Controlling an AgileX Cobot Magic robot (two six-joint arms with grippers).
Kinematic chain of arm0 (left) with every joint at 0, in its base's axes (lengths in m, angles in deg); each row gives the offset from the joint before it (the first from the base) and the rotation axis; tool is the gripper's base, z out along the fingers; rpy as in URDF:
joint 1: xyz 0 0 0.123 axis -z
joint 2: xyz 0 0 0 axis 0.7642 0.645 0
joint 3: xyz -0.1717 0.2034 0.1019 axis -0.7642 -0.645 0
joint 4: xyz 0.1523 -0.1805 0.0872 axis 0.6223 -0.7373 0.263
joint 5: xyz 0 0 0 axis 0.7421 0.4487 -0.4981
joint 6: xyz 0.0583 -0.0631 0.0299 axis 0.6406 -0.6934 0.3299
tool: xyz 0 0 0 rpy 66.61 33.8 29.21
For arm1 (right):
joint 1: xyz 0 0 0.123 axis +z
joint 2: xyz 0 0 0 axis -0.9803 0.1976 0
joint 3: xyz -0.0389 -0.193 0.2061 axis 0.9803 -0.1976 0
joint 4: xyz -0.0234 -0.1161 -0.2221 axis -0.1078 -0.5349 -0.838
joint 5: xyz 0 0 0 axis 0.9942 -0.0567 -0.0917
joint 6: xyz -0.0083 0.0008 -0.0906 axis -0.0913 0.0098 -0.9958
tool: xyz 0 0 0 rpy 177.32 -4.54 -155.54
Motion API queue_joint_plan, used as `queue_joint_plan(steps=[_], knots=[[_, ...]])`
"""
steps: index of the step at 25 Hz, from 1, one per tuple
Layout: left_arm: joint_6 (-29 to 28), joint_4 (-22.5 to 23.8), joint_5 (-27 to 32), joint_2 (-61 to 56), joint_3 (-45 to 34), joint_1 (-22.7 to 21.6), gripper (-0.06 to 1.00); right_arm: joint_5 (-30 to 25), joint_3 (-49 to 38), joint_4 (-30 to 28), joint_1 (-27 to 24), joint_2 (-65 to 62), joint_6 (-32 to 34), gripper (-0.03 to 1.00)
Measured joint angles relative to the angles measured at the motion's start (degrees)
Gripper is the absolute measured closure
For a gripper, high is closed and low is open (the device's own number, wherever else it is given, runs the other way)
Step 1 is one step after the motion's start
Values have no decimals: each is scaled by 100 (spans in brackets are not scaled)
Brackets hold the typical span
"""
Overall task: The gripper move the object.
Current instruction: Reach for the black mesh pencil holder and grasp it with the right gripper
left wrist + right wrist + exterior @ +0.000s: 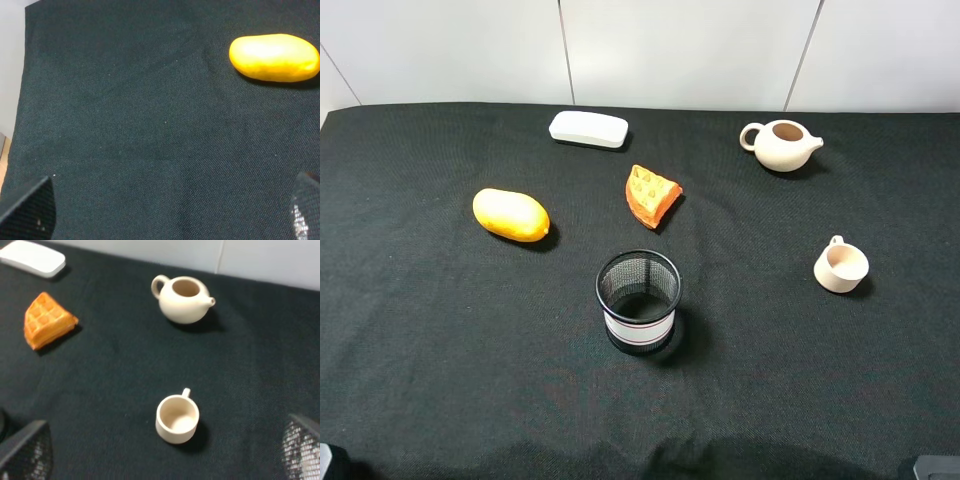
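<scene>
Black cloth (420,350), white case (588,129); yellow fruit (510,214), perhaps a mango; waffle wedge (652,195), cream teapot (782,146), beige cup (841,266)

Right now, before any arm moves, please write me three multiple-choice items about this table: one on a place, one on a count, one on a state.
1. Compared with the waffle wedge, the pen cup stands:
A) nearer the front edge
B) nearer the wall
C) on top of it

2. Items with a handle:
A) one
B) two
C) three

3. The pen cup is:
A) tipped over
B) lifted in the air
C) upright, nothing holding it

Answers:
1 A, it shows below the waffle wedge in the high view.
2 B, only the teapot and the small cup have one.
3 C, its rim faces up and its base rests on the cloth.
</scene>
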Motion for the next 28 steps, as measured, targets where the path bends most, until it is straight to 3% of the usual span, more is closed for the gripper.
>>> queue_joint_plan(steps=[4,10,28], knots=[[0,0,0,0,0,0,-5,-237,502,148,30,715,-296,27],[0,0,0,0,0,0,-5,-339,966,196,513,1439,-390,27],[0,0,0,0,0,0,-5,-444,1085,324,2082,3581,-392,27]])
